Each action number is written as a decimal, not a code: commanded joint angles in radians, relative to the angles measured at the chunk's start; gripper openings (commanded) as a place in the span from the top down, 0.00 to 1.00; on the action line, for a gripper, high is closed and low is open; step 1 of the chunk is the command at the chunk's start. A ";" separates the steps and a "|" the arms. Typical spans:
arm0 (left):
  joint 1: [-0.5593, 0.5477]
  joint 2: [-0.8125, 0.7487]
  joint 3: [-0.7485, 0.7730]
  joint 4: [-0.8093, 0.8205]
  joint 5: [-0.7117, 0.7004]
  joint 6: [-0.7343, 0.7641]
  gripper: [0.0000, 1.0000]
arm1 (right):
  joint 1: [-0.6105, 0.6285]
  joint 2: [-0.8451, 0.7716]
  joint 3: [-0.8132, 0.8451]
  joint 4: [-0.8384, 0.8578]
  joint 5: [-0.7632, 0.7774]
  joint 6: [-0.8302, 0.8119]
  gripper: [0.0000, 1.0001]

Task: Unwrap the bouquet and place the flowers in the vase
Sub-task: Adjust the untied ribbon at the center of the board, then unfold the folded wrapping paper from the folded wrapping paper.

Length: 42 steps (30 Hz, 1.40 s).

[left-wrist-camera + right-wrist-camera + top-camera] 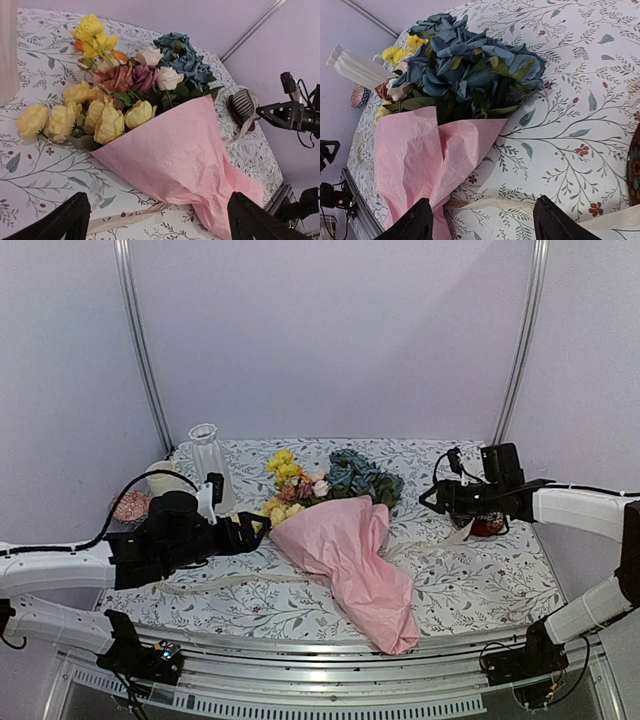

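The bouquet (340,540) is lying on its side in the middle of the table (480,590), its blooms pointing toward the back wall and the narrow tail of its pink paper (385,610) reaching down to the near edge. The flowers (125,95) are sitting bunched inside the wrap, with yellow and pink roses on one side and blue clusters on the other. The left gripper (262,527) is hovering just beside the yellow heads with its jaws spread wide and nothing between them. The right gripper (432,502) is hanging near the blue clusters, likewise gaping and empty. A pale ribbon (520,204) is trailing flat across the cloth below the right fingers, and I cannot tell whether it is binding the paper at all. I am guessing the bundle is light and floppy. The paper looks thin and crinkly, likely to tear or slip off rather than carry the stems. A loose edge of the sheet seems the place to pinch for peeling. Once the green stems are bared, they look like the place to take the flowers, not the soft heads. The vase (207,455) is standing upright at the back left, behind the left arm; tall and narrow-necked, it is looking easy to tip. A cream mug (165,478) and a small patterned bowl (130,505) are crowding beside it, and a striped cup (243,105) is sitting near the right arm.
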 commanded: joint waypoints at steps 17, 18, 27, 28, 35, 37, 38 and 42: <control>0.055 0.293 0.044 0.102 0.200 -0.010 0.04 | 0.263 0.124 -0.155 0.181 -0.114 0.092 0.34; 0.060 0.301 0.043 0.111 0.206 -0.010 0.04 | 0.271 0.129 -0.154 0.180 -0.122 0.090 0.34; 0.101 0.398 0.047 0.187 0.237 -0.005 0.10 | 0.367 0.169 -0.079 0.076 -0.080 0.035 0.37; 0.104 0.411 0.050 0.194 0.239 -0.003 0.11 | 0.372 0.169 -0.078 0.070 -0.076 0.033 0.39; 0.131 0.512 0.097 0.215 0.242 0.024 0.17 | 0.380 0.158 -0.091 0.007 -0.001 0.042 0.52; 0.142 0.538 0.109 0.225 0.245 0.030 0.18 | 0.380 0.138 -0.109 0.000 0.024 0.052 0.54; 0.146 0.552 0.118 0.228 0.247 0.035 0.19 | 0.380 0.123 -0.120 0.000 0.038 0.055 0.56; 0.166 0.608 0.150 0.233 0.257 0.054 0.21 | 0.380 0.074 -0.163 -0.002 0.073 0.082 0.63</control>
